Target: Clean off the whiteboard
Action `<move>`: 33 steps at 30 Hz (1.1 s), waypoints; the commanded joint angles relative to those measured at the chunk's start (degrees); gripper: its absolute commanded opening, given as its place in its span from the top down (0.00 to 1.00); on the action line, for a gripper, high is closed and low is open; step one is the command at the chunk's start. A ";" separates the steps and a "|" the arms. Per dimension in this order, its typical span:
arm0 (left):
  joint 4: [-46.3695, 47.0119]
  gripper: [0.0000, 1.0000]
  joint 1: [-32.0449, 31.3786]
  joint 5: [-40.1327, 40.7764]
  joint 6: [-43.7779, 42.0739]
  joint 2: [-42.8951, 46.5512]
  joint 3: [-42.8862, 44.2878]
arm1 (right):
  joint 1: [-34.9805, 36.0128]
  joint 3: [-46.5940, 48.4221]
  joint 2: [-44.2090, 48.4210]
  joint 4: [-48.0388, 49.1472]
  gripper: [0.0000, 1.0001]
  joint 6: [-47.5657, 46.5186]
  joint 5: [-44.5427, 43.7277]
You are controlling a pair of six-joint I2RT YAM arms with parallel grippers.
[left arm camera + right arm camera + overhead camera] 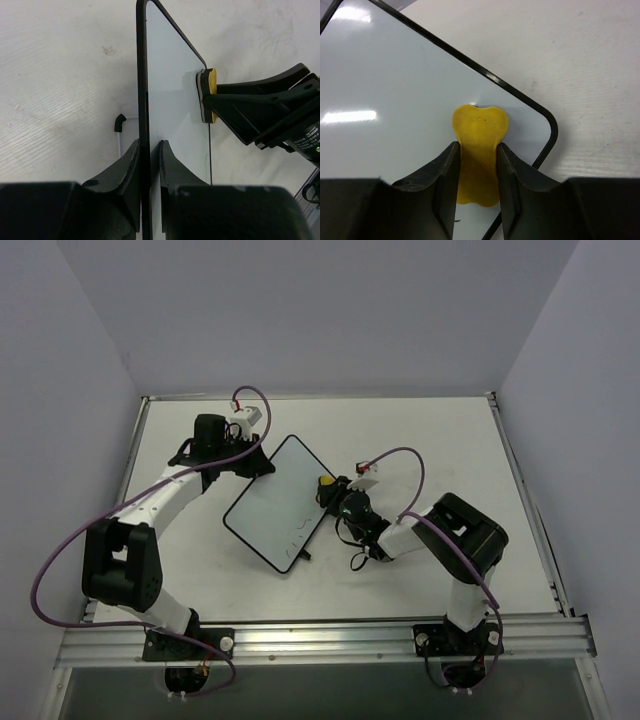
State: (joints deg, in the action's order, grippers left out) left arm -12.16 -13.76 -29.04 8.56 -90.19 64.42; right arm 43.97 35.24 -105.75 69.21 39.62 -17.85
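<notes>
One whiteboard, one yellow eraser, both gripped.

- Whiteboard at the middle of the table.
- Left gripper at board's 11 o'clock edge, one finger on each face.
- Eraser against board's 2 o'clock edge, pinched between right gripper fingers.

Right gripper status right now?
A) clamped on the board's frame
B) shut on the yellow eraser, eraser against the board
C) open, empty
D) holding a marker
B: in the right wrist view the right gripper is closed on the yellow eraser, which sits against the whiteboard near a corner. It is the left gripper that clamps the board's edge.
</notes>
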 commanded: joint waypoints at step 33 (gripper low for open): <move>1.53 0.98 1.01 12.07 -5.39 2.65 0.53 | 23.89 0.09 0.46 -10.49 1.00 -1.38 -12.56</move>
State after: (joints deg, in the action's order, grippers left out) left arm -12.93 -13.67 -26.81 8.38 -89.47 64.31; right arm 67.57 37.28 -104.99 68.36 38.39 -31.97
